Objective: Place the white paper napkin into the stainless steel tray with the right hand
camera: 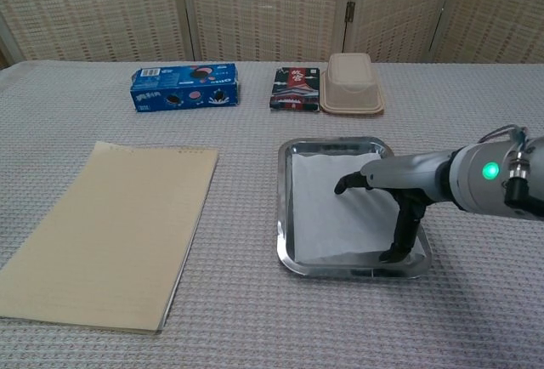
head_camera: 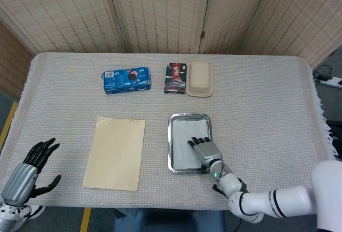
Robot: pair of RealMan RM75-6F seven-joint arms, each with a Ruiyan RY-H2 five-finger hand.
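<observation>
My right hand point(camera: 387, 203) is over the stainless steel tray point(camera: 284, 216), reaching in from the tray's right side with the forearm coming in low across the table. Fingers are spread, nothing pinched: in the chest view the longer fingers point(camera: 348, 182) stretch out flat toward the middle of the tray, and the thumb points straight down with its tip at the tray's near right corner. From the head view the same hand point(head_camera: 206, 149) sits palm-down over the near right part of the tray, fingers pointing away from me. Can't tell for sure if the fingertips actually touch the paper or just hover.

The white paper napkin point(camera: 336, 216) is lying inside the tray, pretty much flat and filling most of the bottom. Its long axis runs the same way as the tray's, near to far from me, edges roughly lined up with the rim point(head_camera: 170, 141).

My left hand point(head_camera: 26, 170) is way off at the near left corner, above the table, open with fingers apart and holding nothing.

Left of the tray there's a tan notepad point(camera: 110, 229) lying flat. At the far side: a blue cookie box point(camera: 184, 87), a dark snack packet point(camera: 294, 88), and a beige lidded container point(camera: 351, 84) touching the packet's right side.
</observation>
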